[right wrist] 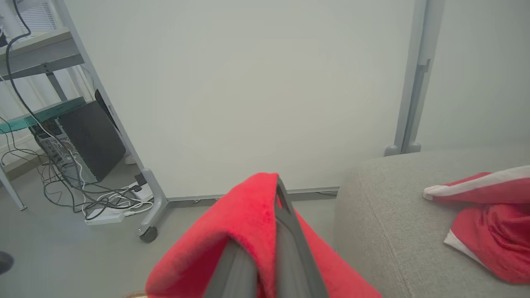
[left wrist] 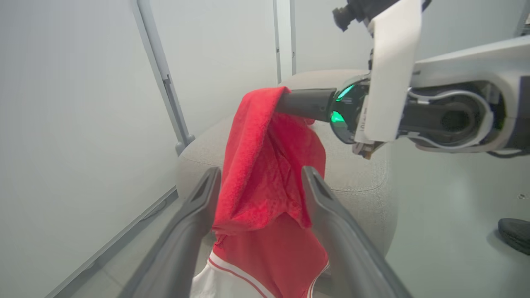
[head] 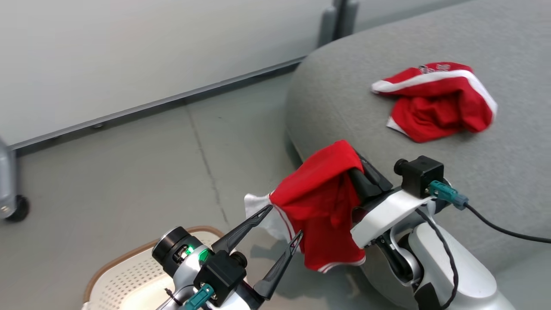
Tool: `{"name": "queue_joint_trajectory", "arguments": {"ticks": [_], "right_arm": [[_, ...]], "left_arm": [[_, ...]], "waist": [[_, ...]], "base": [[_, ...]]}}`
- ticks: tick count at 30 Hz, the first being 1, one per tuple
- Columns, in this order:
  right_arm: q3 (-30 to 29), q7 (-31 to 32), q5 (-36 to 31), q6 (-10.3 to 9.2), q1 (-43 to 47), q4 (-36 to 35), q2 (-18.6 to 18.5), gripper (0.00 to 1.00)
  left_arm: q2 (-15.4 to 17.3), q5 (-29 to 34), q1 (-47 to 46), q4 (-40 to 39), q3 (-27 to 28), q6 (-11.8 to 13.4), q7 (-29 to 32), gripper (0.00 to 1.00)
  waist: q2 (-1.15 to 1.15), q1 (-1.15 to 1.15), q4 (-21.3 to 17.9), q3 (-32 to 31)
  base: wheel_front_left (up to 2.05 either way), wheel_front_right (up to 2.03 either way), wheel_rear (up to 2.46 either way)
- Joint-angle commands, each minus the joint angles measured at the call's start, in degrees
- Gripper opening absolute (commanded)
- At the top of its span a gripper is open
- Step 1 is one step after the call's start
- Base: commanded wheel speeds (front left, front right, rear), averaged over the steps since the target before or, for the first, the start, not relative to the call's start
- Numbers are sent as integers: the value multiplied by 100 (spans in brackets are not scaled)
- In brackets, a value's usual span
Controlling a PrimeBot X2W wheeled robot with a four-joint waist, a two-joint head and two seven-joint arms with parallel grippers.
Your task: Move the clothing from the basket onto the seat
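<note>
Although the right pincer (right wrist: 278,198), nearer the seat (head: 344,86), is clamped on a red garment (head: 320,202), the cloth hangs just off the seat's edge, with the left pincer (head: 285,221) open astride its hem. A second red garment (head: 434,103) lies on the seat.

There are two pieces of red clothing. The first garment (head: 434,101) lies on the seat (head: 495,172), well in from its left edge. The second garment (head: 320,202) hangs just off that left edge. There is one grey seat and one white basket (head: 129,254). There are two grippers, the left gripper (head: 286,220) and the right gripper (head: 359,168). One black computer tower (right wrist: 89,138) is also visible.
</note>
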Motion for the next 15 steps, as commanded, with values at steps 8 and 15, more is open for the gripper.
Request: {"name": "queue_joint_trajectory", "arguments": {"ticks": [8, 15], "right_arm": [[-429, -106, -36, 1, 100, -41, -53, 0], [-1000, -173, -142, 2, 239, -124, -57, 0]], "left_arm": [[152, 66, -232, -107, -25, -75, 84, 100], [211, 29, -456, -109, -188, -244, 216, 100]], "waist": [[0, 0, -902, 299], [0, 0, -1167, 496]], "base": [[0, 0, 0], [0, 0, 0]]}}
